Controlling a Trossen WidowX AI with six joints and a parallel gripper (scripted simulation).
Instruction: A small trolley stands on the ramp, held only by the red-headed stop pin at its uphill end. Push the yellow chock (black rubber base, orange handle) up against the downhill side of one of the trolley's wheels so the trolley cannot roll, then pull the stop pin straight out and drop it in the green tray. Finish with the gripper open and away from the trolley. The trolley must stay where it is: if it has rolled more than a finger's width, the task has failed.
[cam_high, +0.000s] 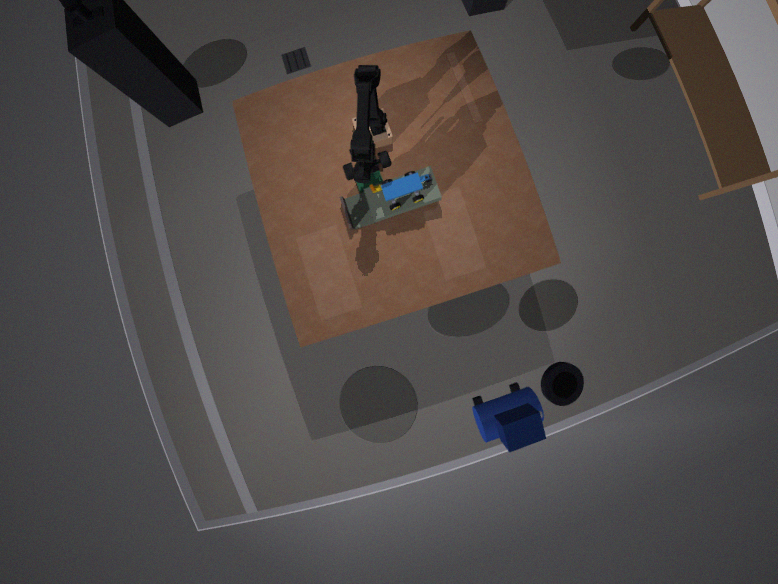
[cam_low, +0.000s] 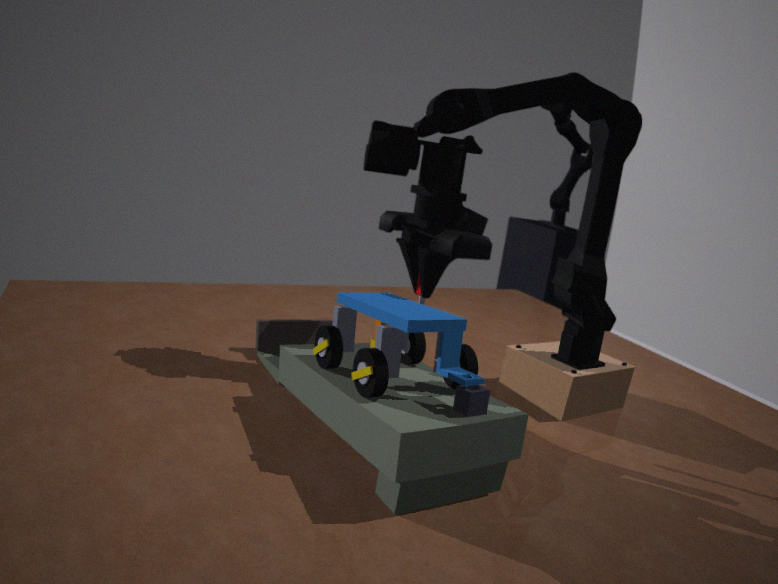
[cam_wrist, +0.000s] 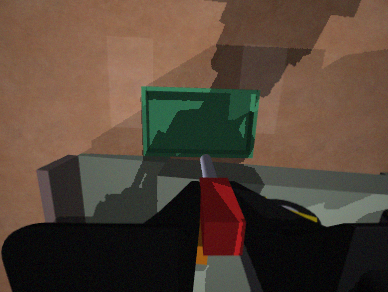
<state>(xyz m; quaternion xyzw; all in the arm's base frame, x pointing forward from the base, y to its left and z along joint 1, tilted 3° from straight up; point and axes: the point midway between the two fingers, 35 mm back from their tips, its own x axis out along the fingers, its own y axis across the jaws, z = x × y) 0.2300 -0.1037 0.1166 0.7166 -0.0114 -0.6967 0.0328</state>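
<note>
- Blue trolley (cam_high: 403, 186) (cam_low: 402, 309) (cam_wrist: 311, 218), black-wheeled, upright at centre of the exterior frame.
- Grey-green ramp (cam_high: 369, 216) (cam_low: 339, 408) (cam_wrist: 115, 185) beneath it.
- Chock (cam_high: 375, 187) (cam_low: 373, 340) (cam_wrist: 202, 257), mostly hidden, orange handle showing lower centre in the wrist frame.
- Stop pin (cam_low: 419, 290) (cam_wrist: 222, 220), red-headed, raised, grey shank down.
- Green tray (cam_high: 360, 186) (cam_wrist: 145, 120), rectangular, upper centre of the wrist frame.
</note>
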